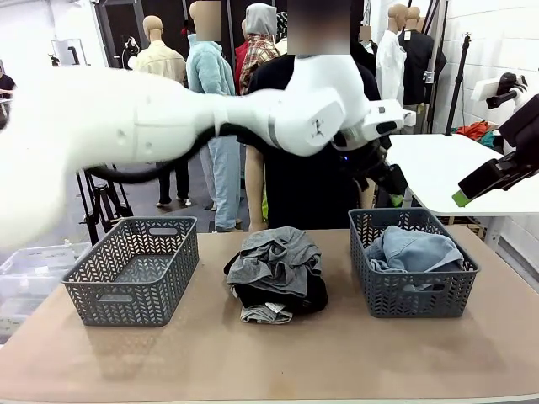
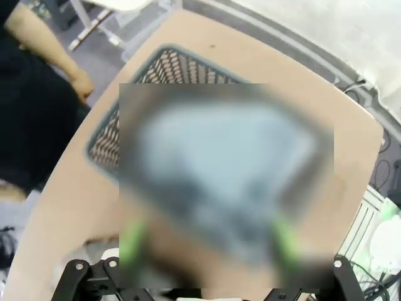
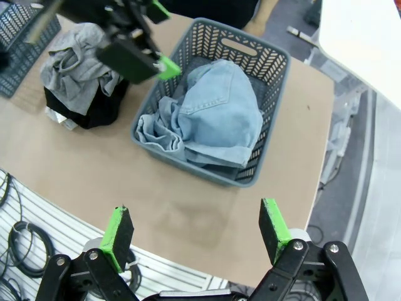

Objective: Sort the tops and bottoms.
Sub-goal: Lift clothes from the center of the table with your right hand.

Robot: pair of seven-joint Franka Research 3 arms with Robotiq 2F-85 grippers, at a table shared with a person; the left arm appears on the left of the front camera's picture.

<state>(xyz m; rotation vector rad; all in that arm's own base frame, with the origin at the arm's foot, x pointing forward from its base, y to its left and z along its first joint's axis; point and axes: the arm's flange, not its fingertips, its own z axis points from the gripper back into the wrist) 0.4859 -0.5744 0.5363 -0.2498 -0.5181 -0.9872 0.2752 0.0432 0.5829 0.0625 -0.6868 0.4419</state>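
Observation:
A light blue denim garment [image 1: 414,250] lies in the right grey basket [image 1: 413,296]. Grey and black garments are heaped in a pile [image 1: 276,273] on the table's middle. My left gripper [image 1: 381,171] hangs above that basket's far rim, reaching across from the left. In the right wrist view the left gripper [image 3: 161,37] is open and empty beside the denim [image 3: 213,116]. My right gripper [image 3: 195,226] is open too, high over the table's right front, with nothing in it. Its green pad [image 1: 461,199] shows at the far right of the front view.
An empty grey basket [image 1: 133,271] stands on the left of the table. A person in a black top [image 1: 303,189] stands behind the far edge, one hand [image 2: 80,88] near the right basket [image 2: 182,61]. A white table [image 1: 455,164] stands at the right rear.

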